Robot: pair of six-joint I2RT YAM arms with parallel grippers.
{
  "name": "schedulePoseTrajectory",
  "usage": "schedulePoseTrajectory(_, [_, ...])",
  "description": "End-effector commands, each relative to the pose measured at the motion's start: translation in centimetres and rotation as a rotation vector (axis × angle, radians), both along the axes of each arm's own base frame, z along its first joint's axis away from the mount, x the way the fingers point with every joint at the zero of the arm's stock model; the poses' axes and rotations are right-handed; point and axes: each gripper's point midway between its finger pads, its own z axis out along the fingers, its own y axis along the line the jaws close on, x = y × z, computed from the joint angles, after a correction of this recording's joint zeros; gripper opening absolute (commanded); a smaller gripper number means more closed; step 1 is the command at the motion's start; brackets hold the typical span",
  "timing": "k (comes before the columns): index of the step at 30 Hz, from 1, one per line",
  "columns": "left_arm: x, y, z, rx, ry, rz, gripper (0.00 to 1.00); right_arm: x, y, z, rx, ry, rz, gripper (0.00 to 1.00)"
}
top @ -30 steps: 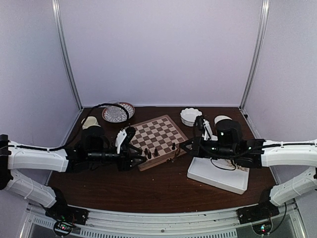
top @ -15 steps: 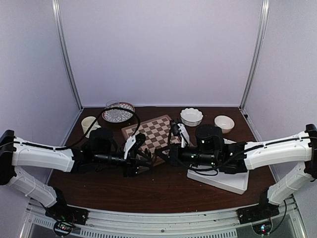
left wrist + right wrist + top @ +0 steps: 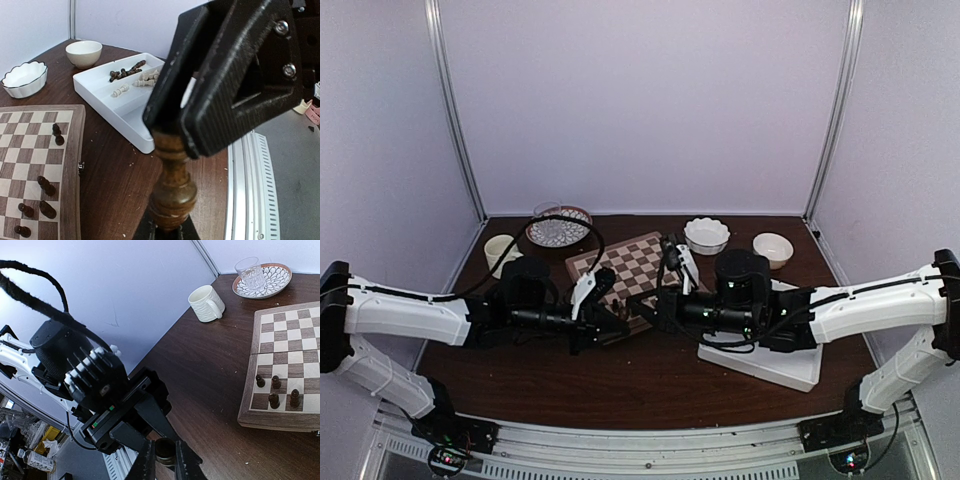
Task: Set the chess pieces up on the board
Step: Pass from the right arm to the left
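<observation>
1. Step in hand: a handover. The left jaws are clamped on the head of one dark chess piece [image 3: 172,195], and the right jaws grip its base.
2. The piece hangs over the tabletop [image 3: 215,370], at 6 o'clock of the board [image 3: 287,340].
3. Next move, as we judge it: one pair of jaws releases, and the other sets the piece upright on its square.
4. Count: one piece is held. We see four standing pieces [image 3: 273,400] in the right wrist view. The pieces in the one tray [image 3: 102,102] are too small to count.
</observation>
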Motion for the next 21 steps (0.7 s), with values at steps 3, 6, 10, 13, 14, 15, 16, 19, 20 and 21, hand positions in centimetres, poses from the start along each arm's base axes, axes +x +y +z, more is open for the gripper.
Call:
schedulePoseTrajectory(3, [0.7,-0.4,1.3,-0.027,-0.054,0.015,0.00,0.0,-0.3,1.6,-0.019,-0.071,-0.009,0.39])
schedulePoseTrajectory(6, [0.8,-0.4,1.1,-0.006,-0.052,0.017,0.00,0.3,-1.4,1.8,-0.091,-0.106,-0.032,0.57])
schedulePoseTrajectory(10, [0.6,-0.6,0.8,0.010,-0.071,0.005,0.00,-0.3,-2.5,1.4,-0.239,-0.117,-0.002,0.60])
schedulePoseTrajectory(13, [0.4,-0.9,0.7,0.019,-0.084,-0.004,0.00,-1.0,-2.7,1.5,-0.283,-0.117,0.042,0.59])
schedulePoseTrajectory(14, [0.3,-1.0,0.7,0.022,-0.084,-0.009,0.00,-1.1,-2.7,1.5,-0.288,-0.119,0.055,0.58])
schedulePoseTrajectory(15, [0.2,-1.1,0.6,0.025,-0.084,-0.012,0.00,-1.3,-2.7,1.5,-0.295,-0.119,0.064,0.57])
schedulePoseTrajectory(16, [0.2,-1.1,0.6,0.027,-0.085,-0.014,0.00,-1.3,-2.6,1.4,-0.305,-0.116,0.068,0.55])
schedulePoseTrajectory(19, [-0.1,-1.2,0.6,0.028,-0.084,-0.026,0.00,-1.1,-2.4,1.0,-0.336,-0.111,0.073,0.52])
schedulePoseTrajectory(20, [-0.2,-1.3,0.6,0.026,-0.084,-0.031,0.00,-1.1,-2.2,1.0,-0.340,-0.111,0.076,0.52])
schedulePoseTrajectory(21, [-0.2,-1.4,0.7,0.025,-0.083,-0.035,0.00,-1.1,-2.1,0.8,-0.344,-0.111,0.080,0.51])
